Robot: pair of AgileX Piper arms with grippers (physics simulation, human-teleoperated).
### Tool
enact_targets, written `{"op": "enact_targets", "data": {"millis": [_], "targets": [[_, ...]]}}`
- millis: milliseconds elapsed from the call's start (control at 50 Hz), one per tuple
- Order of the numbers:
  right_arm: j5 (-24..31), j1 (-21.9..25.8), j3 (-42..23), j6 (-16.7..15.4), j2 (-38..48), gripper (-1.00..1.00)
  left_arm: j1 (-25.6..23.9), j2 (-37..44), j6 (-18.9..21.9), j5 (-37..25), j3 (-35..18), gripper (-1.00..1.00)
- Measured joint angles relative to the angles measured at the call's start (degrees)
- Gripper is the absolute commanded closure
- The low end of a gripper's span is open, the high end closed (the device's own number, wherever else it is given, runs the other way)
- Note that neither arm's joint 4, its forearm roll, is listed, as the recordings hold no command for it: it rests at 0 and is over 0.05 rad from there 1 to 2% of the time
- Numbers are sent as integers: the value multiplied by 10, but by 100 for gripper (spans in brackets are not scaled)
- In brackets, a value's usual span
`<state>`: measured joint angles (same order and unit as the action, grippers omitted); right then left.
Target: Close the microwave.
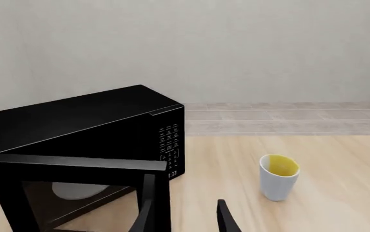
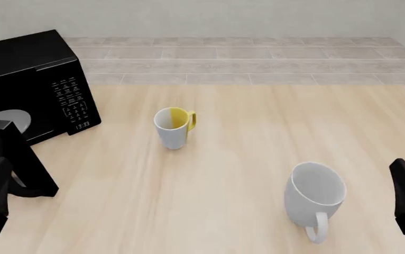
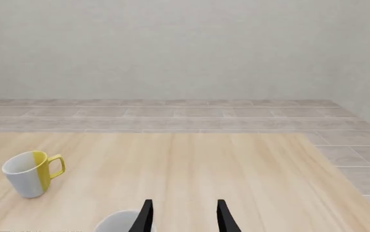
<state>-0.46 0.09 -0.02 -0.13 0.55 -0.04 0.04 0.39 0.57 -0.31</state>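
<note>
The microwave [image 2: 33, 74] sat ahead of my left gripper [image 1: 183, 217], its door [image 1: 75, 193] swung wide toward me and close in front of my spread left fingers, which held nothing. The grey plate [image 2: 8, 120] showed inside. Right of the microwave stood a yellow-and-white mug [image 2: 173, 128]. A white mug [image 2: 316, 193] lay near my right gripper [image 3: 183, 216], fingers parted and unladen.
</note>
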Motion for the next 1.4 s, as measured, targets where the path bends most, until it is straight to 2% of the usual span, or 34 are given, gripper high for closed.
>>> {"op": "enact_targets", "data": {"millis": [440,600,760,1080,1240,1400], "targets": [[-34,12,-1,-2,36,-100,22,3,-1,-4,2,-100],[-35,20,0,1,40,-100,32,60,-12,33,3,-100],[-36,28,0,3,45,-100,44,177,-11,142,3,-100],[-42,37,0,10,55,-100,62,571,-19,497,1,-100],[-31,41,0,12,42,-100,75,693,-24,602,-10,-100],[-18,46,0,12,25,-100,82,768,-32,675,-28,-100]]}}
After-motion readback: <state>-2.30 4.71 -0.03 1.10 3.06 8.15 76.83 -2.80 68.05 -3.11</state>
